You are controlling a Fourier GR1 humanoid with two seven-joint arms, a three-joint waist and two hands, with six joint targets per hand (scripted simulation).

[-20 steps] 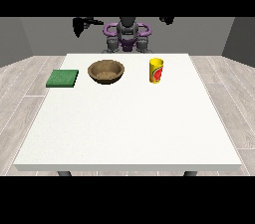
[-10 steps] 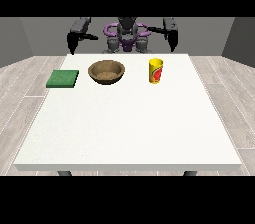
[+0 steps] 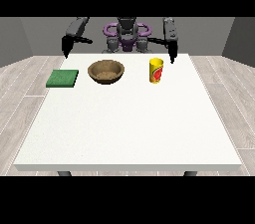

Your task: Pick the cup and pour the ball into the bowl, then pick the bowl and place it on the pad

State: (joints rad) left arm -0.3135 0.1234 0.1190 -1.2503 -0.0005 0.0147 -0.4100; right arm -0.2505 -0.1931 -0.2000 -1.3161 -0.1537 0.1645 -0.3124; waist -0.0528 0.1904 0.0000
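Lowered since earlier: both hands, now hanging at table's (image 3: 124,133) far edge; finger state cannot tell. Hand at view's right (image 3: 172,55) just behind cup (image 3: 156,70). Bowl (image 3: 105,71) mid far edge, pad (image 3: 63,78) far-left. Risk: descending hand clips cup, tipping it and spilling ball.

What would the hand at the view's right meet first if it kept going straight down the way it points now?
Probably the white table near its far edge. The hand at the view's right hangs pointing down, just right of and behind the yellow cup, apparently clear of it, though depth is unclear.
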